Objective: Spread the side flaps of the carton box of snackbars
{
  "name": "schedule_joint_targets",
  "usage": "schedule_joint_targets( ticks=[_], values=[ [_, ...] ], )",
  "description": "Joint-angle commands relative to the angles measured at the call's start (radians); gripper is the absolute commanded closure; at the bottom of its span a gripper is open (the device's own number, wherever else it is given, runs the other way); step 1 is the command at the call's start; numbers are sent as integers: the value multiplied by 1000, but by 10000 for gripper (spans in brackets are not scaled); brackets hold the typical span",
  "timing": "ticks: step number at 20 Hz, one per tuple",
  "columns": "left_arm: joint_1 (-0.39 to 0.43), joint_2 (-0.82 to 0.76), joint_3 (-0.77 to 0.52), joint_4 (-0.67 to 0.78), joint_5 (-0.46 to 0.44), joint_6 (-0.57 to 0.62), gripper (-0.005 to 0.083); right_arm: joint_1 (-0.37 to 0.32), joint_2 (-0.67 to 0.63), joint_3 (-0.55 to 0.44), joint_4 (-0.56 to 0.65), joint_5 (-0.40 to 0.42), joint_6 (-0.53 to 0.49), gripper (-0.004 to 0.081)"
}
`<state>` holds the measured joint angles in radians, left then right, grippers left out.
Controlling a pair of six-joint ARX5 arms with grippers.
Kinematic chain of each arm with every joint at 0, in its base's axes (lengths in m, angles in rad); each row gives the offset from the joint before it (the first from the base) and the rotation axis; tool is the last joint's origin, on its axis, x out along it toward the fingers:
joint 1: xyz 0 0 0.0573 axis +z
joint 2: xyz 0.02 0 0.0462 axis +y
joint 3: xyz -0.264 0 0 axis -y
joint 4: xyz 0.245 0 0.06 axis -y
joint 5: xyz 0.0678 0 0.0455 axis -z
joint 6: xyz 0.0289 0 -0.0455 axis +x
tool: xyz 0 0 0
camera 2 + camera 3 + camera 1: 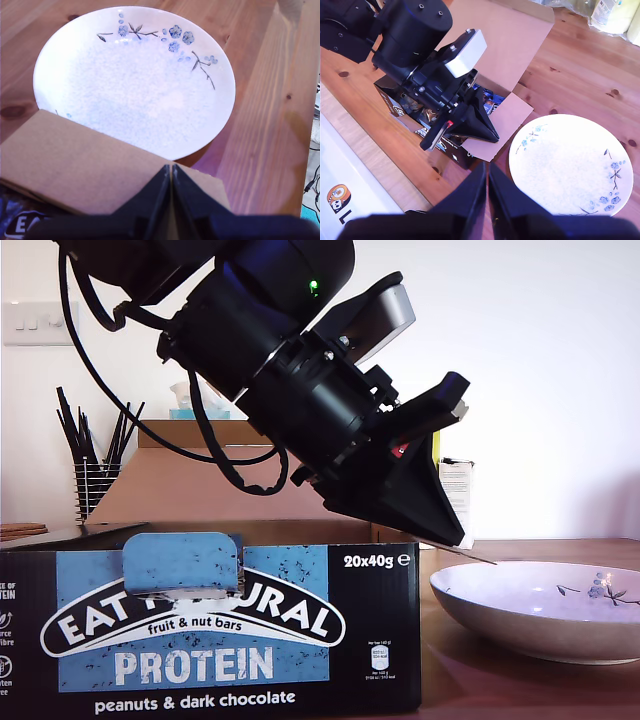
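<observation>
Pressing on the side flap of the carton box beside the white bowl, my first gripper is clenched; my second gripper, clenched too, hovers above

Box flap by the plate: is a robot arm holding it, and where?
No. My first end effector only presses on the side flap at its outer edge; my second end effector holds nothing.

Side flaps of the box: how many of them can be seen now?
2. A side flap lies spread outward on the box end nearest the plate, pressed under my first end effector. The opposite flap is at the far end of the box.
</observation>
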<state>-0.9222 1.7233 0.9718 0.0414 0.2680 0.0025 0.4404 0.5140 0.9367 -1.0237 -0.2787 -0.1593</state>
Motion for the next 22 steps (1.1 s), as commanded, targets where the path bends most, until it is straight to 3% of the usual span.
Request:
schedule_joint_targets(
  ticks=[1, 5, 9, 13, 18, 22],
  values=[
    [2, -8, 0, -19, 0, -3, 793, 4, -3, 2, 9, -3, -6, 783],
    [8, -128, 2, -123, -51, 2, 793, 5, -3, 2, 14, -6, -8, 783],
    [26, -236, 2, -334, -130, 35, 793, 4, 0, 2, 17, -18, -25, 783],
    [66, -286, 17, -587, -208, -15, 793, 5, 5, 2, 24, -37, -25, 783],
    [105, -283, 32, -738, -296, -229, 793, 5, 5, 2, 24, -37, -26, 783],
    [107, -274, 46, -771, -364, -405, 793, 5, 5, 2, 24, -37, -26, 783]
  ],
)
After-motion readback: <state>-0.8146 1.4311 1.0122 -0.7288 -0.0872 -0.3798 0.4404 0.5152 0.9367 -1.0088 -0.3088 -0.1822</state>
